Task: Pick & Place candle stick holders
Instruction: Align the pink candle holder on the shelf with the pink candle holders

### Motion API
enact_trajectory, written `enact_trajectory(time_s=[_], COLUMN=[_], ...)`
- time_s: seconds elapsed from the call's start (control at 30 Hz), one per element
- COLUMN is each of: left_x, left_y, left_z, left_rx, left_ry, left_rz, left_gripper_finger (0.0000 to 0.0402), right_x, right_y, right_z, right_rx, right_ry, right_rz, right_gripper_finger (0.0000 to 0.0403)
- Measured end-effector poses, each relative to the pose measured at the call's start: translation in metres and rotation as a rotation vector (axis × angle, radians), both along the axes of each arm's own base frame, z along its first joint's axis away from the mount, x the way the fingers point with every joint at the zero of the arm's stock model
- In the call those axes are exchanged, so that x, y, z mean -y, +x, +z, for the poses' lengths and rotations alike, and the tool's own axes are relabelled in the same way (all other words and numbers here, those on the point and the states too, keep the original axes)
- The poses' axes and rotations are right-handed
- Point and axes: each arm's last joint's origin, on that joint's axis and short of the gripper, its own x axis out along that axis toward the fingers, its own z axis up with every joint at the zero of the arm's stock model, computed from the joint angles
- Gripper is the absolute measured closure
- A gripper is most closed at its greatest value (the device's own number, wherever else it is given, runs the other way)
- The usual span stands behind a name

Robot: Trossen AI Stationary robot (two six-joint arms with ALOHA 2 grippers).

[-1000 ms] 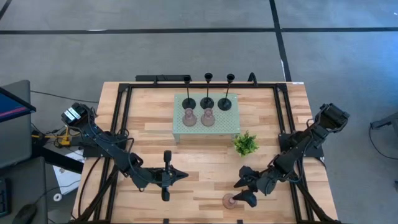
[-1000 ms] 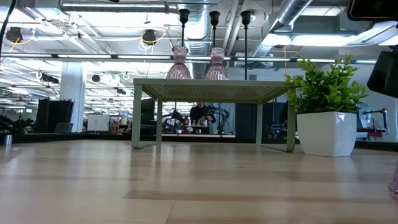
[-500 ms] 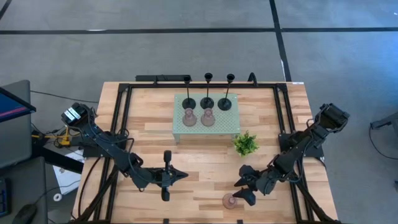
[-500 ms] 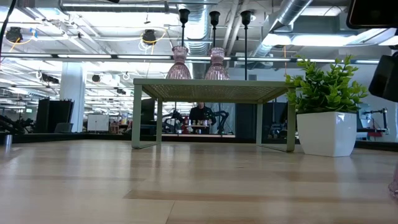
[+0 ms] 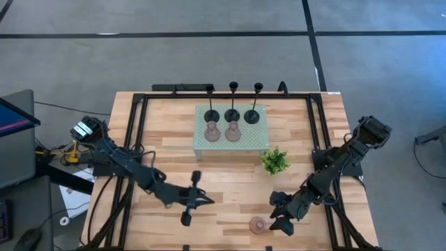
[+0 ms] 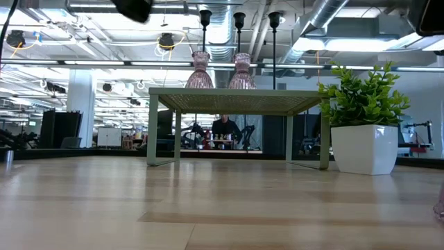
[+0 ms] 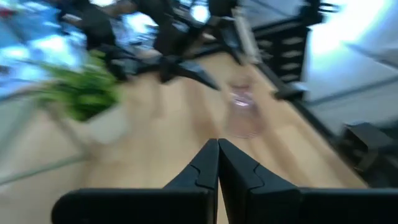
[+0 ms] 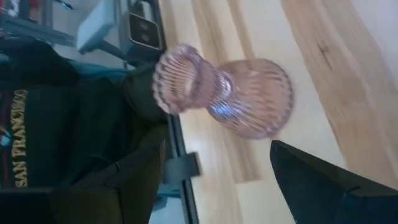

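Six candle stick holders are showing in the high view: three black holders (image 5: 232,111) with thin stems are standing in a row at the far side of the pale green tray (image 5: 259,144), two pink holders (image 5: 222,131) are standing just in front of them on the same tray, and the third pink holder (image 5: 258,224) is standing alone on the table (image 5: 230,185) near its front edge. The low view is showing the tray from the side as a small raised stand, with the five holders on top, and the lone pink holder is only just appearing at the picture's right edge.

The right gripper (image 5: 280,215) is hovering just beside the lone pink holder, with its fingers spread wide and not touching it. The right wrist view is showing this holder (image 8: 224,96) closely, ribbed and glassy, standing just beyond the two dark fingers (image 8: 323,180).

The left gripper (image 5: 193,201) is moving over the front middle of the table, its fingers pressed together with nothing between them. One small green plant (image 5: 276,161) in a white pot is standing between the tray and the right gripper.
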Motion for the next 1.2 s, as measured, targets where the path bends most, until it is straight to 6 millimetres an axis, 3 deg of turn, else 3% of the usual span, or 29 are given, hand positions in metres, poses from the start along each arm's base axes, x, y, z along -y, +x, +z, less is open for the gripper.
enact_trajectory(time_s=[0.2,0.33,0.43,0.67,0.73,0.93,1.2], left_x=[-0.024,-0.040,-0.044,-0.042,-0.042,-0.044,-0.051], left_y=[0.039,0.067,0.079,0.095,0.095,0.096,0.098], left_z=[-0.023,-0.041,-0.051,-0.061,-0.061,-0.060,-0.061], left_rx=[-0.061,-0.020,0.024,-0.006,-0.011,-0.006,-0.009], left_ry=[-0.116,-0.245,-0.298,-0.314,-0.313,-0.311,-0.311], left_rz=[-0.113,-0.286,-0.401,-0.423,-0.432,-0.424,-0.399], left_gripper_finger=[0.0394,0.0394,0.0394,0.0394,0.0394,0.0394,0.0394], right_x=[0.008,0.014,0.016,0.017,0.017,0.019,0.023], right_y=[-0.004,-0.004,-0.003,-0.003,-0.003,-0.001,0.002], right_z=[-0.008,-0.012,-0.013,-0.013,-0.013,-0.013,-0.014], right_rx=[-0.093,-0.142,-0.155,-0.155,-0.153,-0.156,-0.157], right_ry=[-0.069,-0.108,-0.121,-0.121,-0.124,-0.126,-0.136], right_rz=[-0.025,-0.050,-0.060,-0.063,-0.060,-0.068,-0.075], right_gripper_finger=[0.0128,0.0162,0.0210,0.0367,0.0392,0.0380,0.0401])
